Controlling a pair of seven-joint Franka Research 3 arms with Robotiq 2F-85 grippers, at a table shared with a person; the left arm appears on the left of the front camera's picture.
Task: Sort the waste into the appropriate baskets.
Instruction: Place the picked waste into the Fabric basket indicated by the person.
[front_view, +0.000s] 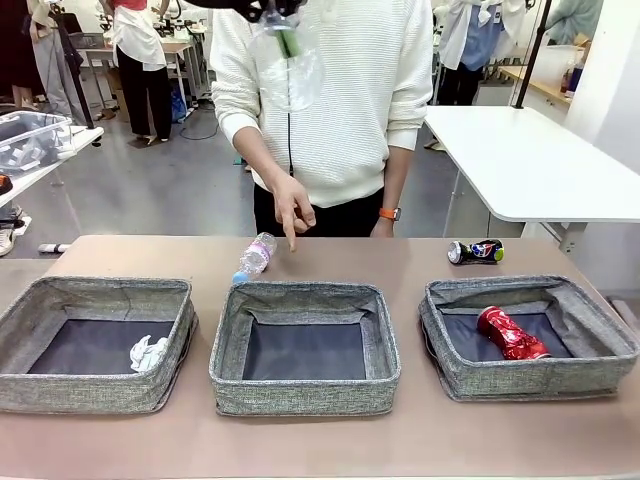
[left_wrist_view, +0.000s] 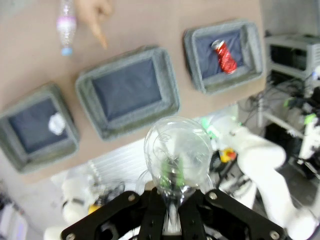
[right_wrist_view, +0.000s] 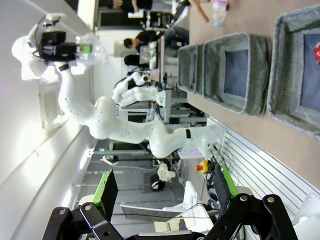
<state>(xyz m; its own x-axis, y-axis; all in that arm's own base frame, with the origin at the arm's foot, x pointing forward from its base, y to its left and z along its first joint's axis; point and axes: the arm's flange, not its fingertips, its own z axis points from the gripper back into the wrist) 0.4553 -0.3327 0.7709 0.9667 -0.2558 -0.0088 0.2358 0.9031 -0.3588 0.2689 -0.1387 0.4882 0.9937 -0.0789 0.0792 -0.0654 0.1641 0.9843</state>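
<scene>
High over the table, my left gripper (front_view: 285, 38) is shut on the clear crushed plastic cup (front_view: 292, 80). In the left wrist view that cup (left_wrist_view: 176, 150) sits between the green pads of the left gripper (left_wrist_view: 172, 187), above the middle basket (left_wrist_view: 172, 95). Three grey baskets stand in a row: the left one (front_view: 90, 395) holds a crumpled white paper ball (front_view: 150, 353), the middle one (front_view: 305, 395) is bare inside, and the right one (front_view: 530, 380) holds a crushed red can (front_view: 512, 335). My right gripper (right_wrist_view: 165, 192) is open, off the table's side.
A clear bottle (front_view: 256, 255) lies behind the middle basket, and the person's hand (front_view: 292, 212) points down beside it. A crushed dark-blue can (front_view: 475, 251) lies behind the right basket. A white table (front_view: 540, 160) stands at the back right.
</scene>
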